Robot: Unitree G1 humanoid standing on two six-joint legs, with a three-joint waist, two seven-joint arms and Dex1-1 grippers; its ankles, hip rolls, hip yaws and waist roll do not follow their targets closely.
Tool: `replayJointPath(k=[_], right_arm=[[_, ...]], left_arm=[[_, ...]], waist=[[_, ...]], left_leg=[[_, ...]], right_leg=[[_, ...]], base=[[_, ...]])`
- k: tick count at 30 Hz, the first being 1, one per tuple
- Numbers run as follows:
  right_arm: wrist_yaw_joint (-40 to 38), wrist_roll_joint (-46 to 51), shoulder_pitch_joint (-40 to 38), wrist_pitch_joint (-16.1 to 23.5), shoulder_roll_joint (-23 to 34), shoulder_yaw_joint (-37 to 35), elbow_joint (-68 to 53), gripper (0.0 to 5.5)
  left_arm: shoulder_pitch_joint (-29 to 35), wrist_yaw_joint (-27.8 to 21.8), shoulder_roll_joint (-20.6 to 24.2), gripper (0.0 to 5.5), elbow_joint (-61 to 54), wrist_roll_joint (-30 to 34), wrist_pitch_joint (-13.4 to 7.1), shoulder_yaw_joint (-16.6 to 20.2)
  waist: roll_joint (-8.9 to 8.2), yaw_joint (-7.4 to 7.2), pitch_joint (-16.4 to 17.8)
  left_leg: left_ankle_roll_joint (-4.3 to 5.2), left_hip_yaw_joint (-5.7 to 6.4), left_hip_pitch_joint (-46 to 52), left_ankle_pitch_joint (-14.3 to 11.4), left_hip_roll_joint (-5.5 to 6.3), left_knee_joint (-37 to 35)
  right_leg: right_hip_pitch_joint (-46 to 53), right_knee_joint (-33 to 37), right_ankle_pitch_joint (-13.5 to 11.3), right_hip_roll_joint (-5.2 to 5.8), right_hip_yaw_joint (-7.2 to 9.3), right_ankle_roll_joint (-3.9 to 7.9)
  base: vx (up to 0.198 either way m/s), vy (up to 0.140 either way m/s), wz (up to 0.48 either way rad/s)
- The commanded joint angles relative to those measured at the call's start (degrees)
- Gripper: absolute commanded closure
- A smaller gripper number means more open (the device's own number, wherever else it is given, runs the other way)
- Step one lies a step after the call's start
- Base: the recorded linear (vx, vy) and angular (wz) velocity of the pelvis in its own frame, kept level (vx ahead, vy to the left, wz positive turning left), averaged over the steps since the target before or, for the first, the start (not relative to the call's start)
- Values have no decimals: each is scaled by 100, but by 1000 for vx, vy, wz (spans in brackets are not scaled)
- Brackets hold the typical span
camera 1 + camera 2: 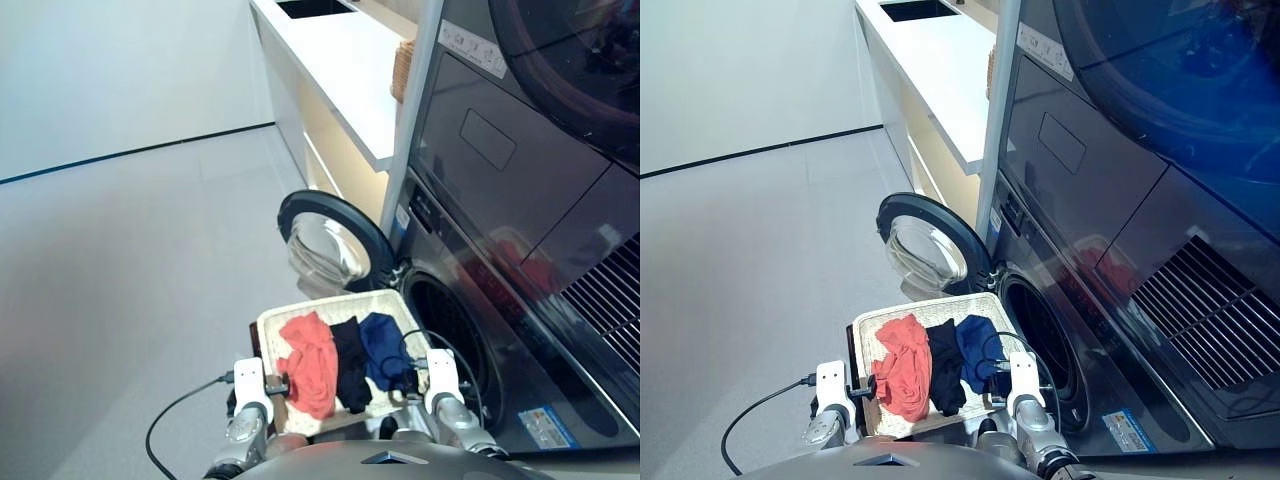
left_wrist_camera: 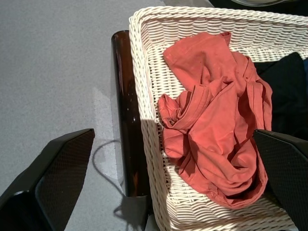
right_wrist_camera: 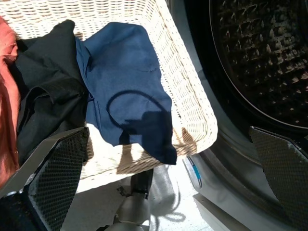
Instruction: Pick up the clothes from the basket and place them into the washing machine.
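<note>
The black garment (image 3: 43,91) is lying half hidden between the coral-red garment (image 2: 216,125) and the navy blue garment (image 3: 130,86) in the basket (image 1: 275,325), directly ahead of both grippers. The left gripper (image 2: 168,183) is hovering wide open and empty over the basket's left rim; the right gripper (image 3: 168,178) is hovering wide open and empty over its right rim, with the washing machine (image 1: 460,330) drum just beyond, its door (image 1: 330,240) standing open past the basket
</note>
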State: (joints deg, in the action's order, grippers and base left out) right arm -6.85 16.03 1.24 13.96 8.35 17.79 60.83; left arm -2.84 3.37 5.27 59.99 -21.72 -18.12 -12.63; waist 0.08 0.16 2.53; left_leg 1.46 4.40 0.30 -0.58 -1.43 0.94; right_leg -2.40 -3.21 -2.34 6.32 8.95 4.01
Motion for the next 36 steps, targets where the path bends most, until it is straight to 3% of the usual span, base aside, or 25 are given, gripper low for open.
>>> replayJointPath(k=[1,8,13,19,29,36], right_arm=[[7,-11,424,172,10,33,-427,0],[-11,-108,524,176,102,83,-610,0],[-1,-292,768,199,255,301,-844,0],[-50,-347,1318,280,419,567,-1225,0],[-240,-416,2125,372,525,851,-1764,0],[-387,-369,2626,458,597,897,-2090,0]], left_arm=[[426,-52,-20,0,111,75,-139,135],[526,-39,64,0,-45,166,-141,62],[905,38,156,0,49,289,-154,9],[1562,224,265,0,-152,269,-216,-171],[2474,509,298,0,-110,221,-230,-389],[3010,675,454,0,-76,27,-230,-309]], waist=[[-225,-21,-14],[-197,-62,92],[-167,-128,253],[-180,-214,636],[-130,-368,956],[-137,-509,1141]], left_leg=[[211,-367,-322,325,95,-62],[199,-391,-528,381,87,-42],[188,-460,-977,464,28,84],[106,-493,-2168,291,49,1094],[43,-510,-3367,269,45,1569],[26,-499,-4425,132,62,2211]], right_leg=[[229,487,-381,-24,-71,302],[-59,393,-416,-13,-91,308],[-641,199,-463,65,-142,310],[-1830,-530,-517,192,-312,231],[-3190,-1113,-511,165,-379,175],[-4255,-1665,-498,138,-447,156]], base=[[0,0,0],[0,0,0],[-32,8,-33],[-75,24,-47],[-18,9,5],[-43,20,-2]])
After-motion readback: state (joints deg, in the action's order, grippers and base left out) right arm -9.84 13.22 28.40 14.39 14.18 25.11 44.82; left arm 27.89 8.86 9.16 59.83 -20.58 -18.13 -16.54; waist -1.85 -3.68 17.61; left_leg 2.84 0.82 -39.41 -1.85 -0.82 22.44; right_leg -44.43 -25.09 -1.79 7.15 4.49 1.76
